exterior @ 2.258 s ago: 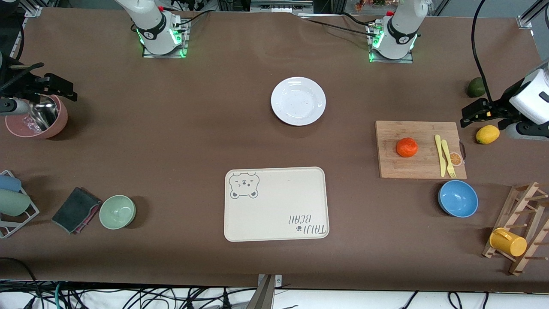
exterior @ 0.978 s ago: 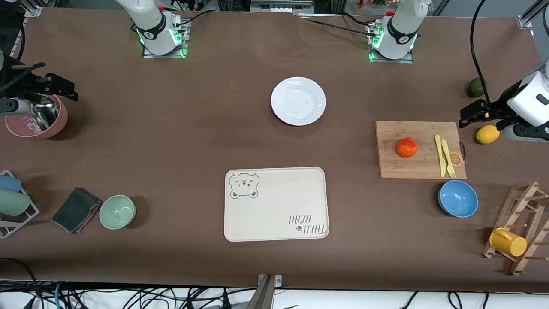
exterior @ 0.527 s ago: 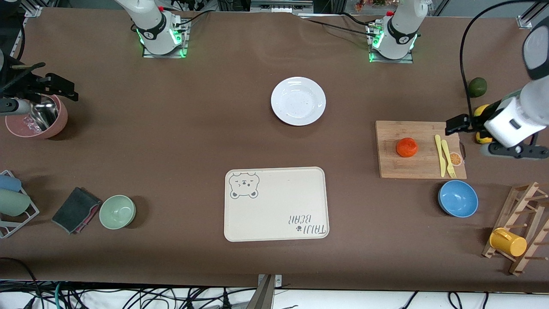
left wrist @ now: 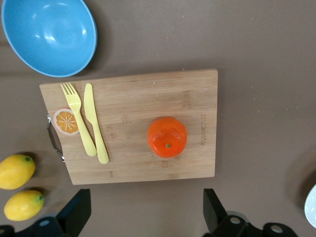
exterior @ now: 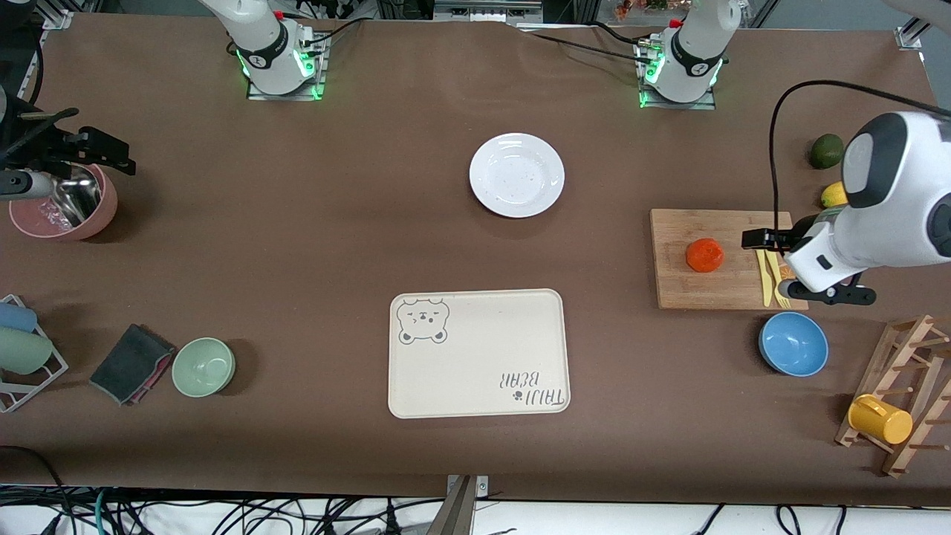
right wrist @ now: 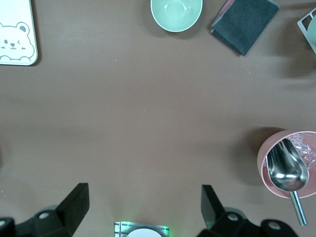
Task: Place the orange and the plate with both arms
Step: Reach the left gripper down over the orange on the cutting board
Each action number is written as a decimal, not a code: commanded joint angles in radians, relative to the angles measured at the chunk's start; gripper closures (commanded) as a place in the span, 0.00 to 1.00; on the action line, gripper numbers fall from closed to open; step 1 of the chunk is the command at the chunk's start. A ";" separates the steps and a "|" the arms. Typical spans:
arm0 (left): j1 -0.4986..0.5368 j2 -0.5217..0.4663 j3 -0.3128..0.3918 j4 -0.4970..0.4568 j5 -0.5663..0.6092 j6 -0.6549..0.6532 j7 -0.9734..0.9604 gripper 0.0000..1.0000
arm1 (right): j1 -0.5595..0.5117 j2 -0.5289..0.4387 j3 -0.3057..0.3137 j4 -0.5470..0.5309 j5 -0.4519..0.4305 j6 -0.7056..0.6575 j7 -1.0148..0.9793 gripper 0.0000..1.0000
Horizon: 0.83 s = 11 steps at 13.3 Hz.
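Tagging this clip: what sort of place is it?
Likely a robotics lab bench dressed as a kitchen: arm bases bolted to the table, loose cables at its edge, staged tableware like the plate and cutting board.

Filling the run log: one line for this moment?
left gripper: open, over cutting board | orange: on board | right gripper: open, waits

Seen from high across the worktop (exterior: 334, 245), facing both arm bases. Left wrist: straight down, close over the cutting board (left wrist: 133, 98) (exterior: 713, 290), shared with the front view. Right wrist: straight down, higher, near the pink bowl (right wrist: 289, 165) (exterior: 63, 204), also shared.
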 commanded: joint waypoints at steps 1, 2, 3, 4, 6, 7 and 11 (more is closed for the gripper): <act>0.014 -0.062 0.000 -0.145 0.013 0.090 0.022 0.00 | 0.003 0.006 0.001 0.019 0.003 -0.012 0.005 0.00; 0.016 -0.073 0.000 -0.191 0.012 0.132 0.020 0.00 | 0.003 0.006 0.001 0.021 0.003 -0.012 0.005 0.00; 0.016 -0.085 0.001 -0.240 0.012 0.185 0.020 0.00 | 0.003 0.006 0.001 0.021 0.003 -0.012 0.005 0.00; 0.016 -0.095 0.001 -0.286 0.012 0.233 0.016 0.00 | 0.003 0.006 0.001 0.019 0.003 -0.015 0.005 0.00; 0.034 -0.095 0.000 -0.335 0.010 0.291 0.013 0.00 | 0.003 0.004 0.001 0.019 0.003 -0.029 0.005 0.00; 0.034 -0.093 0.001 -0.372 -0.005 0.336 0.013 0.00 | 0.003 0.004 0.001 0.019 0.003 -0.029 0.005 0.00; 0.025 -0.072 0.001 -0.496 -0.077 0.517 0.005 0.00 | 0.003 0.003 0.024 0.019 0.001 -0.029 0.006 0.00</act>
